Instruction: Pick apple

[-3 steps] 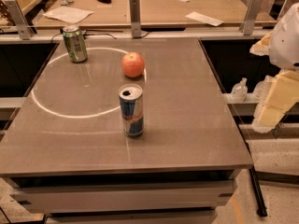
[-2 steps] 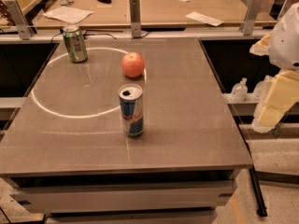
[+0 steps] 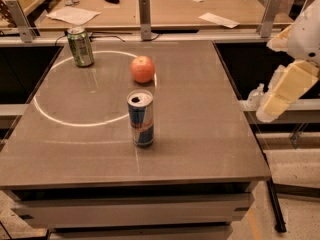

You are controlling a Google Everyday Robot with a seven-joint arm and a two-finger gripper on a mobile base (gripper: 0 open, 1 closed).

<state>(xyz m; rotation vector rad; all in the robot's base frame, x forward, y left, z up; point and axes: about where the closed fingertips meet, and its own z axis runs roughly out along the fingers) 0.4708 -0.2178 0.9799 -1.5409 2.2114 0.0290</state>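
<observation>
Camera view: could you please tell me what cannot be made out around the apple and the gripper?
- Gripper, right of the table, camera view: its arm is cut off by the right edge.
- Apple, camera view: far side hidden by its own bulk.
- Blue-silver can, camera view: lettering too small to read.

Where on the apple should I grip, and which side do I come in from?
Take the apple across its widest middle, probably from above or its right side. It is round and smooth, so an off-centre grip may slip. The blue-silver can stands upright just in front of it, hindering a frontal approach; the gripper hangs beyond the right edge of the table.
</observation>
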